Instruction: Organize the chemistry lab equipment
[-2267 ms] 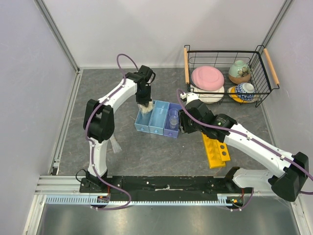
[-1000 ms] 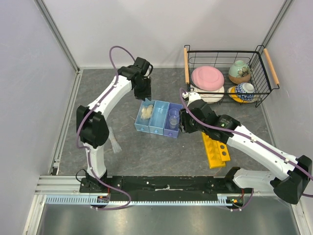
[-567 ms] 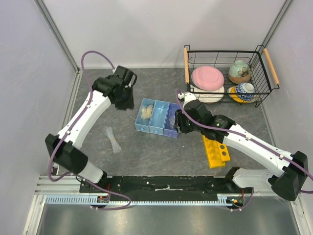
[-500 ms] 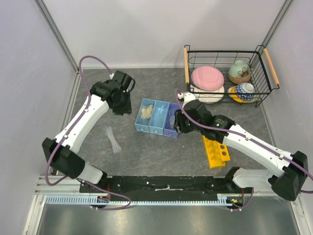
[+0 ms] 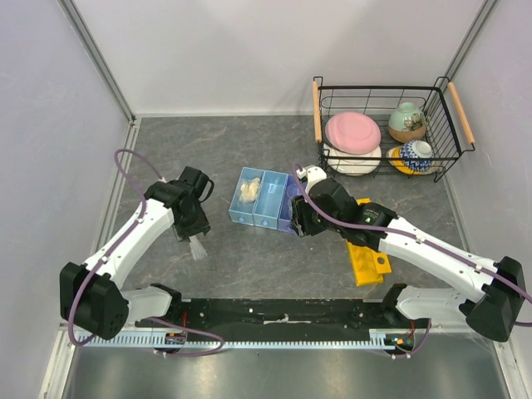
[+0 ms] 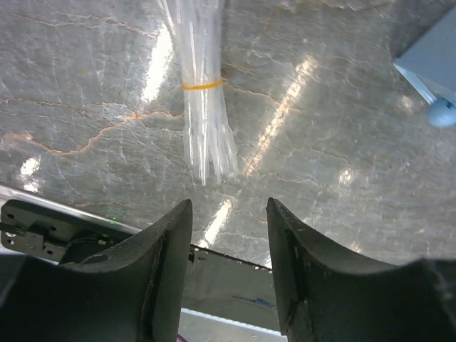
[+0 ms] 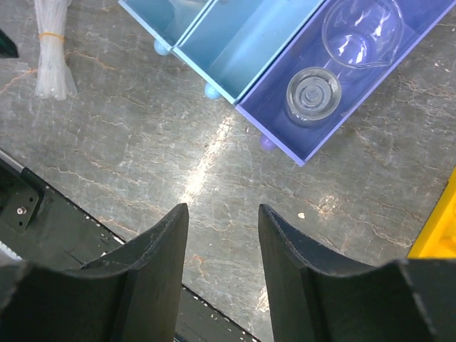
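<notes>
Test tubes (image 6: 201,107), banded, lie on the table (image 6: 342,142) at left, just ahead of the left jaws, part-open & empty. Blue tray (image 5: 266,199) mid-table holds cream lump (image 5: 247,190), beaker (image 7: 360,32) & funnel (image 7: 313,92); right jaws above it, apart, empty. Tube pickup looks in hand: next prob. straddle bundle, close, carry to yellow rack (image 5: 366,264) at right.

You are looking down on a grey, marble-patterned worktop (image 5: 249,274). A bundle of thin clear test tubes (image 6: 203,107), tied with a yellow band, is lying flat on it at the near left. The blue three-compartment tray (image 5: 270,198) is sitting around the middle, with small ball knobs on its front. The yellow rack (image 5: 366,266) is lying to the near right of the tray, and the black wire basket (image 5: 378,86) is resting in the far right corner.
</notes>
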Robot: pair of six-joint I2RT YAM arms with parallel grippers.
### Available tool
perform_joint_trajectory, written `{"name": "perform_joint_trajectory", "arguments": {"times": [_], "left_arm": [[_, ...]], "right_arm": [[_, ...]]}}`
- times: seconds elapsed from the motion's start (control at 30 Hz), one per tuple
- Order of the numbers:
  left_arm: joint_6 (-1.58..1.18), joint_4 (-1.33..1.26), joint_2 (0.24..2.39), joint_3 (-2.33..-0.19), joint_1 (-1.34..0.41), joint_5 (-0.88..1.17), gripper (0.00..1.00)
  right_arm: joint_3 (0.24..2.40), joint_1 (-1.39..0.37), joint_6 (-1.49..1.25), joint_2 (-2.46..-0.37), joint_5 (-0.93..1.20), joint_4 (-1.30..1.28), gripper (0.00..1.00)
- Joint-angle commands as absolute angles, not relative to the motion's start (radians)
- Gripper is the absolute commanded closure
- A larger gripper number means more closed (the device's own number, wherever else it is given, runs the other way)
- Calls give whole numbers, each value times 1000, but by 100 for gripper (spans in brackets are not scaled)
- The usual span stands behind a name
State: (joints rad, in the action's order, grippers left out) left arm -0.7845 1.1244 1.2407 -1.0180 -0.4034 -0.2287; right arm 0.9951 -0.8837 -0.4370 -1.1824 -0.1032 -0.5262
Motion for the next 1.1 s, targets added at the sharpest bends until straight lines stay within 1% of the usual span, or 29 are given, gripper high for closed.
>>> {"name": "perform_joint_trajectory", "arguments": {"times": [0.0,0.17,0.27,0.7,1.07], "left_arm": [[-891,1014,1197,-953,-338,-236,46],[-856,939,1216,-885,-221,-200,44],[-835,899,1252,-870,-187,-172,44],[-758,764,1430,-856,-135,-149,44],[-635,707,1491,-851,-100,-186,48]], "right_arm": [[989,-910,-433,-1141,-91,-495,48],[982,-927,-436,-1121,-103,-497,47],[977,-933,-439,-1114,-106,-495,47],[982,-937,-439,-1112,-109,-500,47],[988,-940,-442,-1140,-115,-494,47]]}}
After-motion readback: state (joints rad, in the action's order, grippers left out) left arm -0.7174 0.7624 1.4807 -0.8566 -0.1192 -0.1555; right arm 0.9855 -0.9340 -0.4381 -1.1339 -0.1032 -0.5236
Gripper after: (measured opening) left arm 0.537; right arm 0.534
